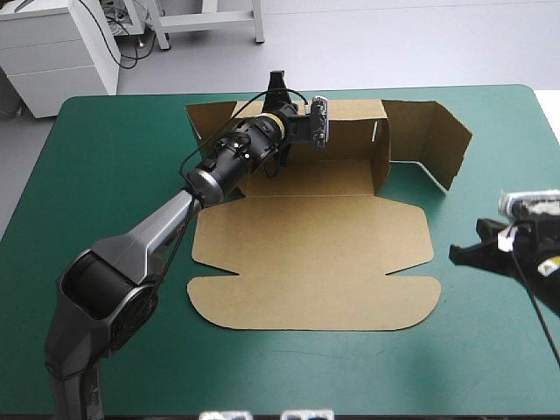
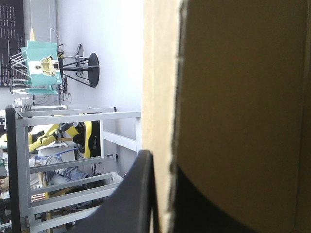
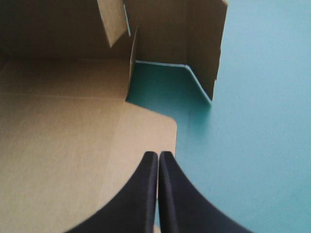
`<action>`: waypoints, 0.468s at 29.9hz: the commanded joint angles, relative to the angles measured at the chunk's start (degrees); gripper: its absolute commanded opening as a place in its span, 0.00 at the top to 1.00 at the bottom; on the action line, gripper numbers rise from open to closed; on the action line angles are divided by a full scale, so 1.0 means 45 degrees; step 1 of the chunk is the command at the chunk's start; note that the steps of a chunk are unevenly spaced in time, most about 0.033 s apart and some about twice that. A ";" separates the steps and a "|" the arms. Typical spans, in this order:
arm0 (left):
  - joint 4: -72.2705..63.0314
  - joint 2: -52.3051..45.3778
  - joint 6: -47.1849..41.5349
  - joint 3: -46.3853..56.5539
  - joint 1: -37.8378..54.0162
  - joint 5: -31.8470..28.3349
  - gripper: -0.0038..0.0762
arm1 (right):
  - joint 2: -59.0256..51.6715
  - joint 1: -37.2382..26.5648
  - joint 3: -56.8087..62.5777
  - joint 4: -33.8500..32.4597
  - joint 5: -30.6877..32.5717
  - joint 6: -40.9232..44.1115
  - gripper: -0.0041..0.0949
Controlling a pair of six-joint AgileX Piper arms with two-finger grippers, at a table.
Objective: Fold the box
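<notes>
Teal-green cover spreads over the wide tabletop [image 1: 105, 175]. The brown cardboard box [image 1: 315, 254], a cut sheet with some walls raised, lies across the middle of it, nearer the far edge than the near one. Its biggest part is the flat lid panel, spread toward the near edge, with rounded corners and a small notch on each side. Beyond the crease lies the floor panel, and the long far wall stands upright behind it, with a short slot cut near that wall's right end. A side wall also stands up at the right end. Outside it, a further panel stands bent at an angle on the cover. A small flap juts out at the far left corner.

The long grey-and-black left arm [image 1: 157, 236] reaches diagonally over the box's left side, hiding part of the floor panel and of the far wall there. The black-fingered left gripper [image 1: 278, 87] sits at the top edge of the far wall. In its wrist view the board [image 2: 233, 97] runs between the fingers [image 2: 138, 194], one on each face, pinched tight on it.

The black-fingered right gripper [image 1: 461, 254] hangs over bare cover near the lid panel's right edge, apart from it. Its fingers [image 3: 143, 194] are pressed together to a point with nothing between them.
</notes>
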 commanded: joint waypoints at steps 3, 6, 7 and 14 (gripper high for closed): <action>-0.0303 -0.0452 -0.0351 -0.0124 -0.0024 0.0900 0.96 | 0.3161 0.0017 -0.3155 0.0943 -0.1077 -0.1004 0.96; -0.0286 -0.0452 -0.0351 -0.0124 -0.0024 0.0922 0.96 | 0.4659 0.0017 -0.4605 0.1234 -0.0998 -0.1062 0.96; -0.0286 -0.0452 -0.0351 -0.0124 -0.0024 0.0922 0.96 | 0.5154 0.0017 -0.5104 0.1259 -0.0891 -0.1087 0.96; -0.0255 -0.0452 -0.0351 -0.0124 -0.0024 0.0922 0.96 | 0.8114 0.0017 -0.8382 0.2060 0.0049 -0.1089 0.96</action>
